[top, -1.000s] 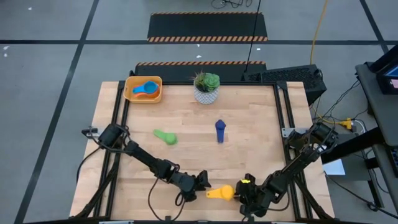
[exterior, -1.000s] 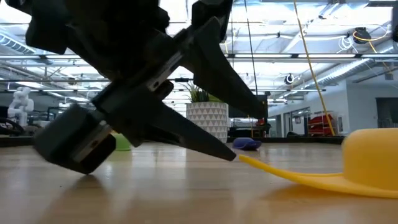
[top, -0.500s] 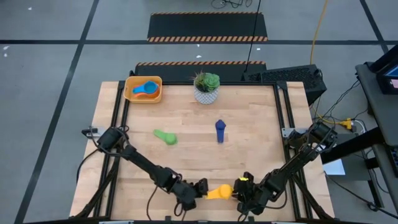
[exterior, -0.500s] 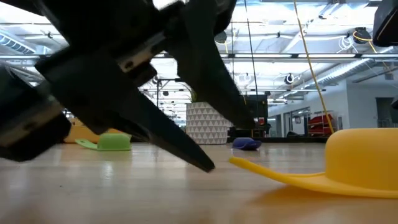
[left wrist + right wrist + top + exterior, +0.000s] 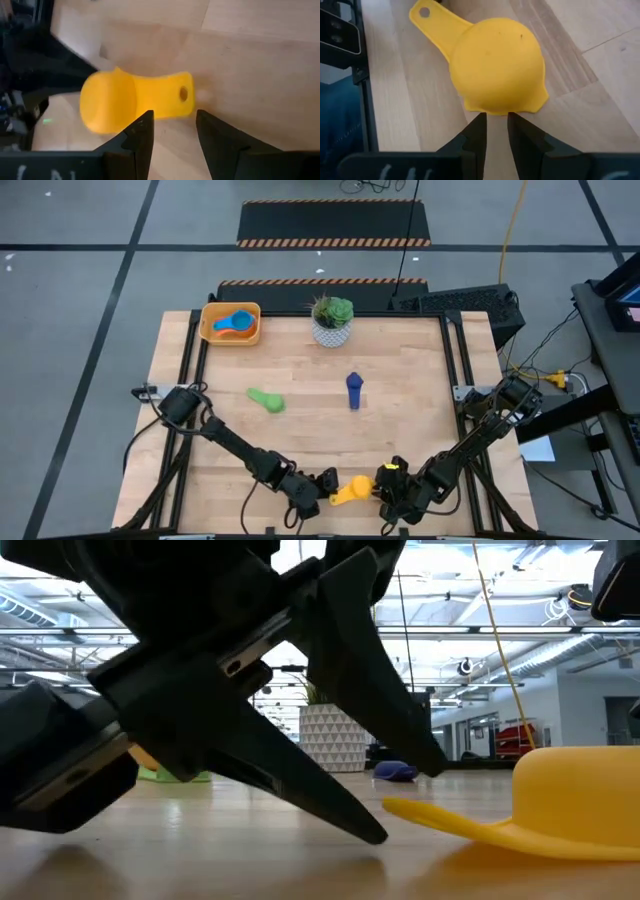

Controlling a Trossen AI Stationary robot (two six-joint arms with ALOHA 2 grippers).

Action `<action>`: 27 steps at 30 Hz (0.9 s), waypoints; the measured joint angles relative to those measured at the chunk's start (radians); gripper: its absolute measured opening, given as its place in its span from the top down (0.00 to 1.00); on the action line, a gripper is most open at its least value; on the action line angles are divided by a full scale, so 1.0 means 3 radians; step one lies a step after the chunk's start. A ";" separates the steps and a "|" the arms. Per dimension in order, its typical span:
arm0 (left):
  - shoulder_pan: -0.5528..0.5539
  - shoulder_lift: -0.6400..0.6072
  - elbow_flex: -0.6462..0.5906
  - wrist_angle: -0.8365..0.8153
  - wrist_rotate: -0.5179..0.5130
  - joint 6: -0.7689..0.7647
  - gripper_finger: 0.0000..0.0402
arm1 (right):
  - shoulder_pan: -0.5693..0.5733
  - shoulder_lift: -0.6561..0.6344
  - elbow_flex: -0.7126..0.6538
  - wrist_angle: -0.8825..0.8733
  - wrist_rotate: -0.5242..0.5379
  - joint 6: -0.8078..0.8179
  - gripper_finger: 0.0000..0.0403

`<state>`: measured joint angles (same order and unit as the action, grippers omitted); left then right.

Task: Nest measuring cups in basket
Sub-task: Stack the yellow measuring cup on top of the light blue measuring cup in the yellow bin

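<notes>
I see yellow cup (image 5: 356, 489) | green cup (image 5: 266, 399) | dark blue cup (image 5: 354, 390) | light blue cup (image 5: 235, 323) in orange-yellow basket (image 5: 208, 326) | white patterned pot (image 5: 330, 334)

We're in a robotics lab or industrial workshop: beyond the left end effector (image 5: 400, 795), an open hall with steel ceiling trusses (image 5: 480, 630) and strip lights; grey concrete floor (image 5: 80, 310) taped in black lines, hazard-striped mats (image 5: 335, 223), cables (image 5: 515, 240) trailing past the wooden surface (image 5: 400, 430).

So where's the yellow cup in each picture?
High view: yellow cup at the table's near edge, between both grippers.
Low view: big, on the right.
Left wrist view: just past the fingers.
Right wrist view: fills the middle.
Shared landmark: its handle hole.
</notes>
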<state>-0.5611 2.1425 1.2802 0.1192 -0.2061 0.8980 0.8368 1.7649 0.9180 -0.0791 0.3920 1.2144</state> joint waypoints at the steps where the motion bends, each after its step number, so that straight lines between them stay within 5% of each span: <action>1: -0.0002 0.0009 -0.0001 0.0004 -0.0014 -0.0004 0.62 | 0.0000 0.0000 0.0000 -0.0001 -0.0001 0.0008 0.83; 12: 0.0004 0.0072 0.0002 0.0262 -0.0012 -0.0210 0.64 | 0.0001 0.0000 0.0000 -0.0001 0.0000 0.0096 0.83; 21: 0.0032 0.0074 -0.0001 0.0248 0.0260 -0.0307 0.96 | 0.0001 0.0000 0.0000 -0.0003 0.0006 0.0178 0.83; 27: 0.0036 0.0077 -0.0003 0.0328 0.0246 -0.0352 0.97 | 0.0003 -0.0015 0.0000 -0.0010 0.0155 0.0173 0.83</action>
<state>-0.5503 2.1654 1.2793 0.2177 -0.1322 0.7923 0.8375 1.7604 0.9180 -0.0822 0.4386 1.2664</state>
